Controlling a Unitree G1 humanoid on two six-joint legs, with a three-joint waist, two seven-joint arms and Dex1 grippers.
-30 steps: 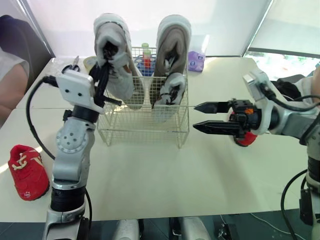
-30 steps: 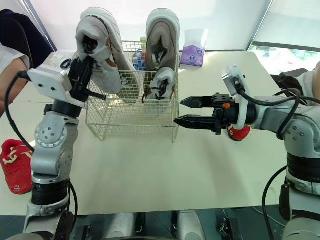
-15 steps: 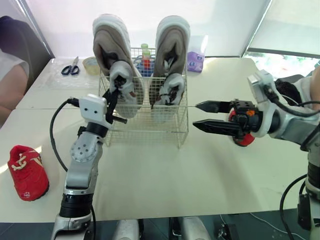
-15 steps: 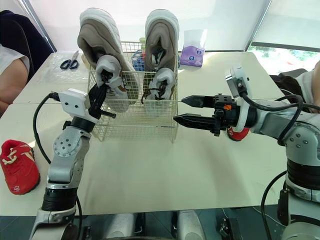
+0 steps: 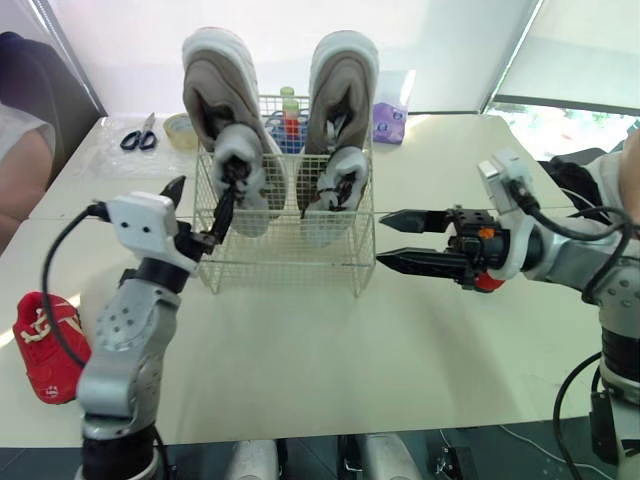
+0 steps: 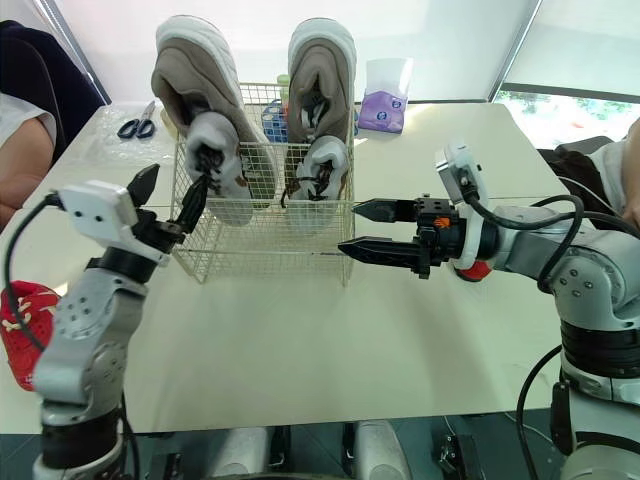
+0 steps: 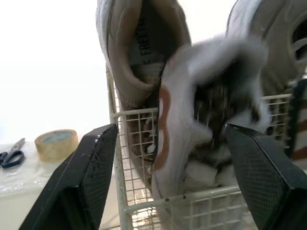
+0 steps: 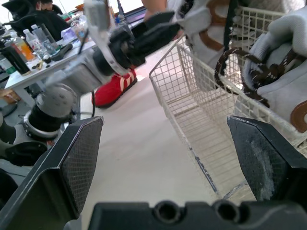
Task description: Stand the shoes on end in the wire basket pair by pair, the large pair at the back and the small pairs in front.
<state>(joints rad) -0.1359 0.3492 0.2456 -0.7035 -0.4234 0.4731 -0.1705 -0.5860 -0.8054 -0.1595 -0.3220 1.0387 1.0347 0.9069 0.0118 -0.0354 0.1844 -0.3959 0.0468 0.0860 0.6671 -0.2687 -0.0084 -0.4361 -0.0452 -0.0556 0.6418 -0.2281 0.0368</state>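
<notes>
A wire basket (image 5: 290, 262) stands at mid table. Two large beige shoes (image 5: 212, 85) (image 5: 346, 75) stand on end at its back. Two small grey shoes (image 5: 240, 175) (image 5: 335, 190) stand in front of them. My left gripper (image 5: 200, 205) is open at the basket's left front corner, its fingers (image 7: 84, 175) spread either side of the left small shoe (image 7: 180, 124) without touching it. My right gripper (image 5: 384, 238) hangs open just right of the basket. One red shoe (image 5: 45, 345) lies at the table's left edge. Another red shoe (image 5: 488, 283) is partly hidden behind my right wrist.
Scissors (image 5: 135, 135) and a tape roll (image 5: 180, 125) lie at the back left. Bottles (image 5: 291, 108) and a purple packet (image 5: 390, 120) stand behind the basket. A person (image 5: 20, 170) sits at the left edge. Bare tabletop (image 5: 330, 350) spreads in front of the basket.
My left gripper lowered the left small shoe into the basket, opened and let it go, then drew back to the left. My right gripper edged towards the basket.
</notes>
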